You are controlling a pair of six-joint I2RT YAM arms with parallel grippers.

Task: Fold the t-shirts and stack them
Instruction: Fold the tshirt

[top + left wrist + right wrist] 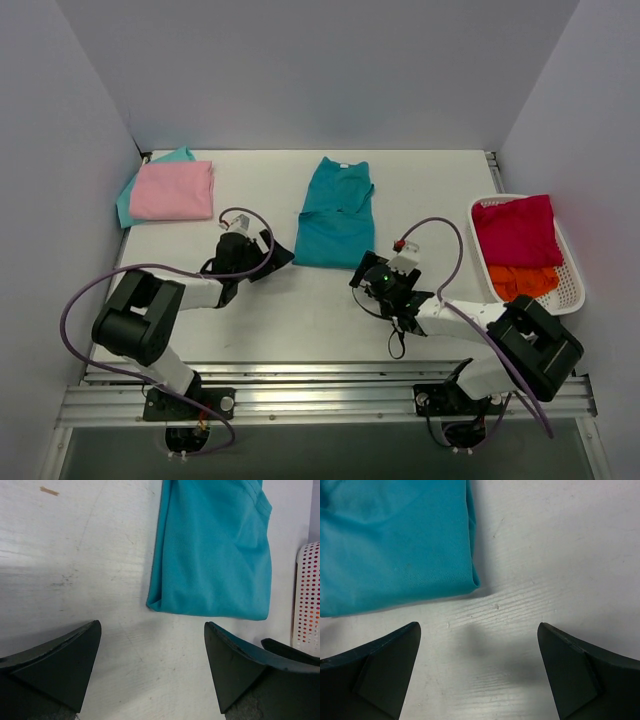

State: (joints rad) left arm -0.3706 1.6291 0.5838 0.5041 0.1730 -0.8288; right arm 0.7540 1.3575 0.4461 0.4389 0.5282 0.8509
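The teal t-shirt (337, 212) lies folded into a long strip in the middle of the desk (440, 190), its near hem just ahead of both my hands. My left hand (152, 630) and right hand (478, 630) are spread apart, holding nothing. At the far left, the pink t-shirt (172, 190) sits folded on the mint-teal t-shirt (123, 207). The crimson t-shirt (515, 230) and orange t-shirt (522, 281) lie in the white basket (572, 290) on the right.
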